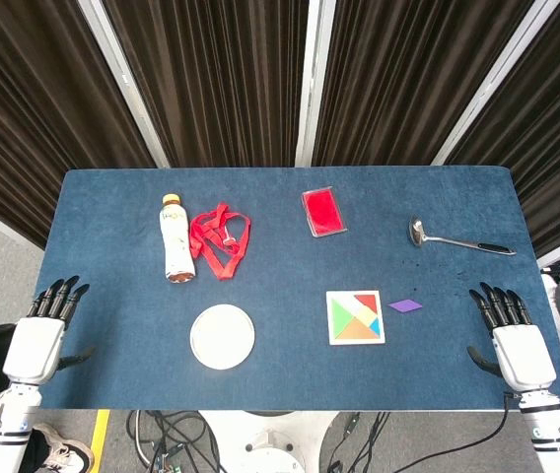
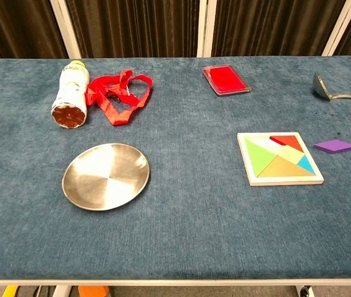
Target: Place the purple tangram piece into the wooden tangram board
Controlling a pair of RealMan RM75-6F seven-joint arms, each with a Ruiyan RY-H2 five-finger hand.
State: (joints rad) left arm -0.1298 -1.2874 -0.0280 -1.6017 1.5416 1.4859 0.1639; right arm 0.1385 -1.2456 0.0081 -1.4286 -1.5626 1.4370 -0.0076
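The purple tangram piece [image 1: 405, 305] [image 2: 334, 146], a flat parallelogram, lies on the blue table just right of the wooden tangram board [image 1: 355, 317] [image 2: 279, 159]. The board holds several coloured pieces. My right hand [image 1: 510, 336] hovers above the table's right front edge, fingers apart and holding nothing, a short way right of the purple piece. At the left front edge my left hand [image 1: 44, 331] is likewise open and empty. Neither hand shows in the chest view.
A round metal plate [image 1: 223, 336] [image 2: 106, 176] sits front centre-left. A bottle [image 1: 175, 236] [image 2: 71, 93] lies beside a red ribbon [image 1: 220, 239] [image 2: 118, 94] at the back left. A red case [image 1: 323, 211] [image 2: 226, 80] and a metal ladle [image 1: 457, 238] [image 2: 337, 90] are at the back right.
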